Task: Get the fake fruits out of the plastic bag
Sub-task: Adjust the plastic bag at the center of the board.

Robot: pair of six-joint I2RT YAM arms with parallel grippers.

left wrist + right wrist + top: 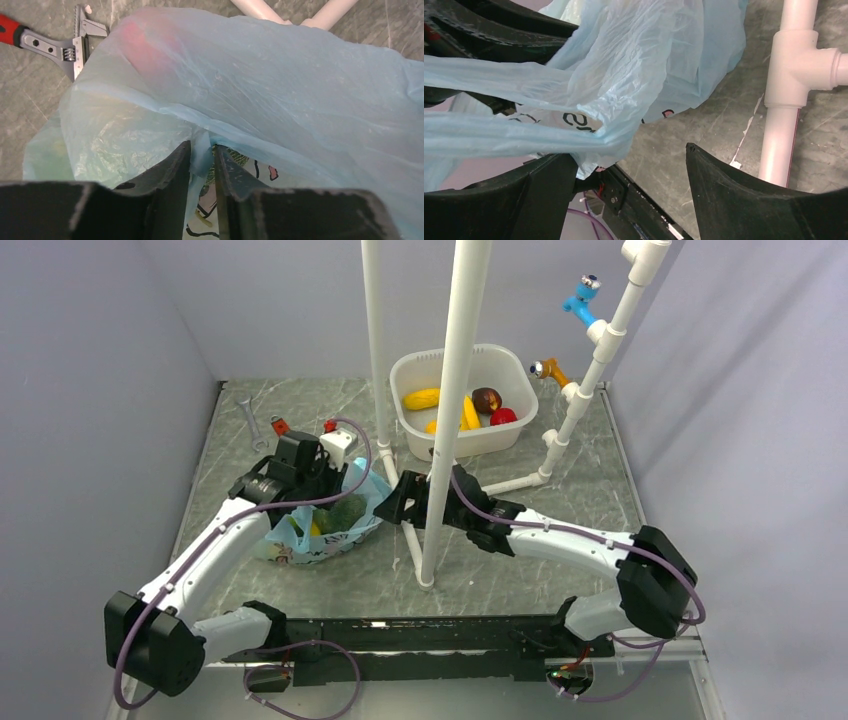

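Partway: some fake fruits (421, 398) in white tub (480, 447); dark green fruit (347, 512), possibly red one (145, 35), inside plastic bag (325, 530); left gripper (201, 155) pinches bag film; right gripper (631, 165) released.

I see a grey marbled table (560, 560): plastic bag (325, 540) centre-left, wrench (252, 423) upper left, white tub (470, 446) upper centre.

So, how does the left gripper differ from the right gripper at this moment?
The left gripper has its jaws nearly shut, pinching a fold of the blue bag; the right gripper stands wide open, with bare table between its jaws. The left gripper holds the bag; the right gripper holds nothing, though a bag handle seems to rest on one finger. Both are black and close to the bag.
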